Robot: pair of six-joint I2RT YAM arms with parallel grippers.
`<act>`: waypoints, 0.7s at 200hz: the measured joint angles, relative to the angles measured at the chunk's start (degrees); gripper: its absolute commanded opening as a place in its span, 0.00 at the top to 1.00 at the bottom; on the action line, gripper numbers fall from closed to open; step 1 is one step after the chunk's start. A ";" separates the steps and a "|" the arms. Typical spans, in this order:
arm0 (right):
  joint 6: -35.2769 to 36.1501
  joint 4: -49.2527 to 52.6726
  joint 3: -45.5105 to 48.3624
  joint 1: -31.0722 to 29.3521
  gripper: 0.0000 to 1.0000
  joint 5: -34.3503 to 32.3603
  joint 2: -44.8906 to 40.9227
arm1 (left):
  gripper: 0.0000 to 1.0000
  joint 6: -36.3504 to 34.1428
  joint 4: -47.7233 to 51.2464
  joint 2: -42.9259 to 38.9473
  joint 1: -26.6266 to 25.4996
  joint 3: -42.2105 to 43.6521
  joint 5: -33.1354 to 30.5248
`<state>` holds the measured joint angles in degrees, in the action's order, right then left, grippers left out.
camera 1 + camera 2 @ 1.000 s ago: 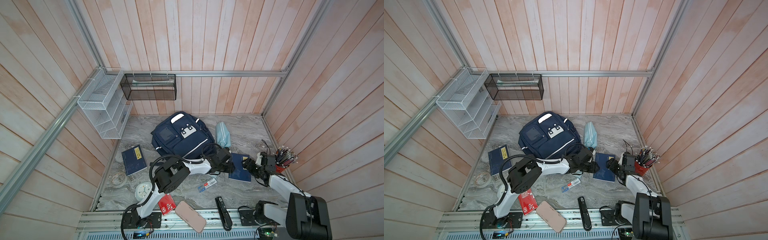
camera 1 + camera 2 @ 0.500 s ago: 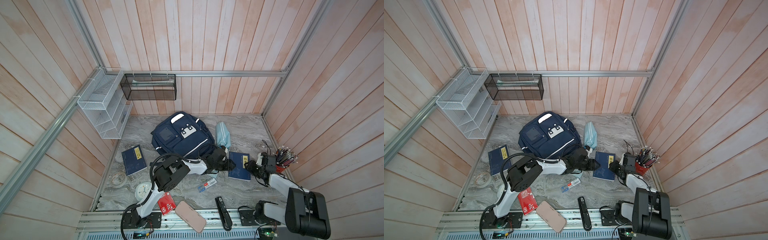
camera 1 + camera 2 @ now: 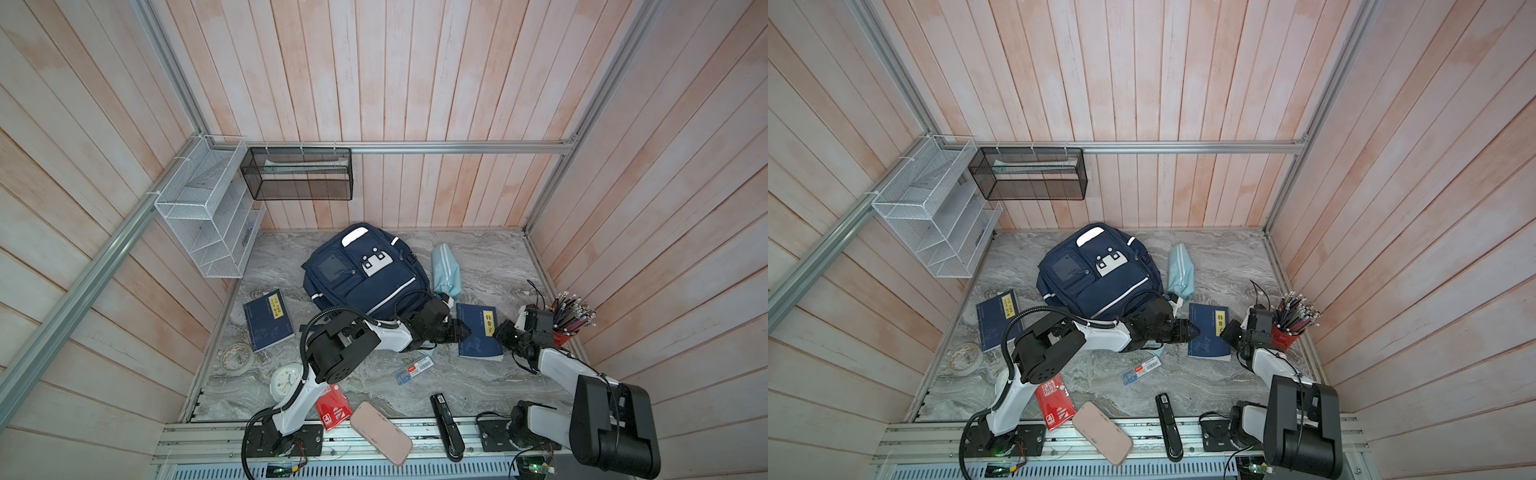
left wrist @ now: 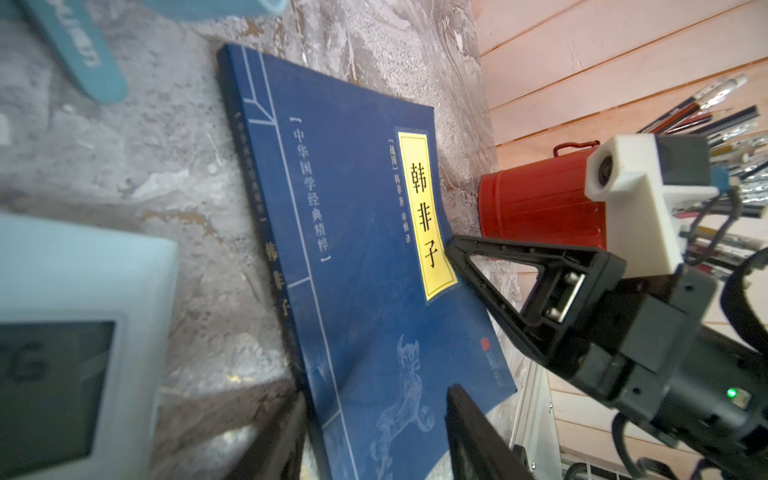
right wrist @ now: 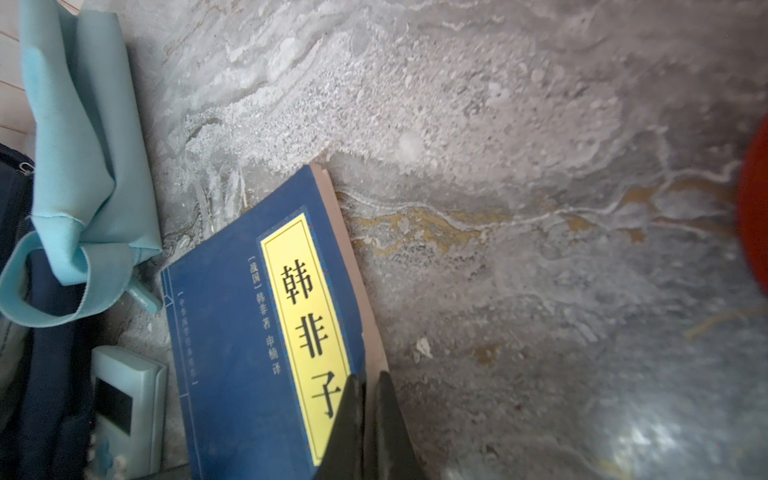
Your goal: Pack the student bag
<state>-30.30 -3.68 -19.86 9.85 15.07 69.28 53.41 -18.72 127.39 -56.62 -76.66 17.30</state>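
Bag: the student bag (image 3: 365,276) lay front-up at the rear middle of the counter (image 3: 490,270).
Left end effector (image 3: 460,332): fingers spread, low over the spine side of the blue book (image 3: 482,345).
Right end effector (image 5: 368,401): fingers pressed together at that book's page edge; whether they pinched the cover could not be told.

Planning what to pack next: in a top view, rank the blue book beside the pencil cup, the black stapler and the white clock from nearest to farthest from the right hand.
1. Blue book: right side, at the right hand.
2. Black stapler: front edge, middle-right.
3. White clock: front left.
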 measured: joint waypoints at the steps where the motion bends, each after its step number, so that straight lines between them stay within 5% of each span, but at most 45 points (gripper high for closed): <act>1: 0.00 0.04 0.02 0.00 1.00 0.02 -0.04 | 0.43 0.00 0.02 -0.02 -0.02 0.02 -0.02; 140: -6.38 6.40 0.87 2.14 1.00 16.00 -17.92 | 0.36 2.91 -4.63 -3.17 -0.44 6.19 0.52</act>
<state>-36.69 2.72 -18.98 11.99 31.07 51.35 56.31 -23.35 124.22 -57.06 -70.48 17.82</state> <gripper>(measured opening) 0.061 0.630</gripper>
